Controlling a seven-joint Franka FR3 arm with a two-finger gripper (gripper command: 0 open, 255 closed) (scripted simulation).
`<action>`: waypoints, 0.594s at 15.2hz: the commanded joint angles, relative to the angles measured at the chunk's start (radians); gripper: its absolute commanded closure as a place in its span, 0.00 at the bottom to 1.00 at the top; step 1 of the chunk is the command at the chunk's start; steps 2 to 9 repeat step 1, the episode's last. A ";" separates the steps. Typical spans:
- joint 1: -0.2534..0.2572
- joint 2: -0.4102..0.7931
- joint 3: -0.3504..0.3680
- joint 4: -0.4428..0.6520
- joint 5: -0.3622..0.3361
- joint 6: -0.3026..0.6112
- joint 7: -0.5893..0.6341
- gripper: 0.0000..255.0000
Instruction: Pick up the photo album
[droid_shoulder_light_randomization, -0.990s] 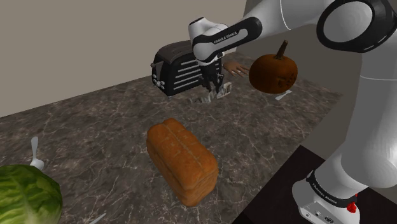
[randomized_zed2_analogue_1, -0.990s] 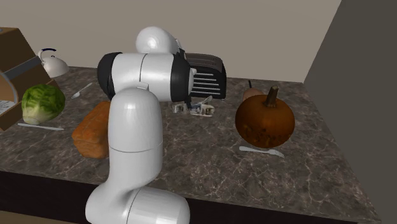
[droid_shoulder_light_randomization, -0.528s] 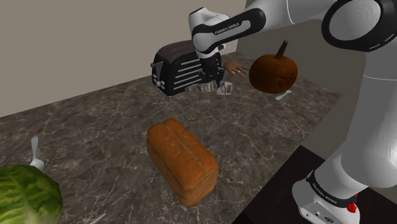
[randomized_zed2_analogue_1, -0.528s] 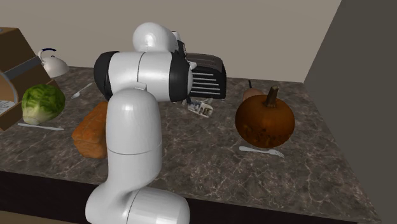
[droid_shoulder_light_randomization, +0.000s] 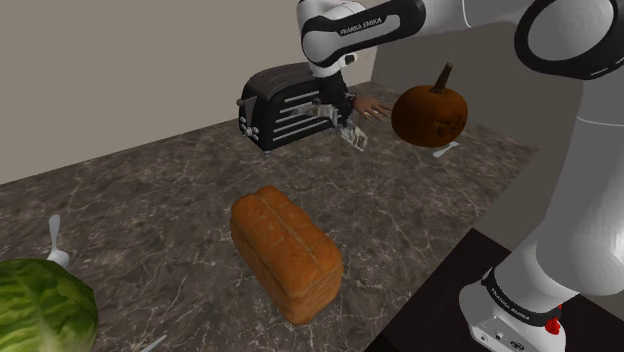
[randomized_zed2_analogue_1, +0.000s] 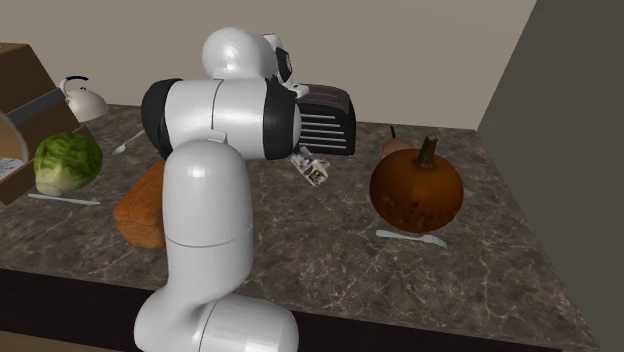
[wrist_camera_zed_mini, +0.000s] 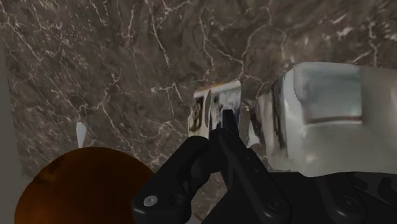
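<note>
One tool (droid_shoulder_light_randomization: 338, 110), fingers clamped on the one photo album (droid_shoulder_light_randomization: 352, 135), which hangs tilted above the marbled surface (droid_shoulder_light_randomization: 180, 190), just in front of one black toaster (droid_shoulder_light_randomization: 272, 105). Round about: one pumpkin (droid_shoulder_light_randomization: 430, 115), one loaf (droid_shoulder_light_randomization: 286, 253), one lettuce (droid_shoulder_light_randomization: 40, 305).

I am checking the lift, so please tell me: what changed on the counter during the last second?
The arm rose and carried the album up off the counter. It now hangs tilted in the shut jaws, in front of the toaster. Bread, pumpkin and cabbage stayed put.
</note>
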 joint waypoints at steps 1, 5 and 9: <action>0.000 -0.002 0.000 0.004 0.001 -0.007 -0.002 1.00; 0.000 -0.002 0.000 0.004 0.001 -0.007 -0.002 1.00; 0.000 -0.002 0.000 0.004 0.001 -0.007 -0.002 1.00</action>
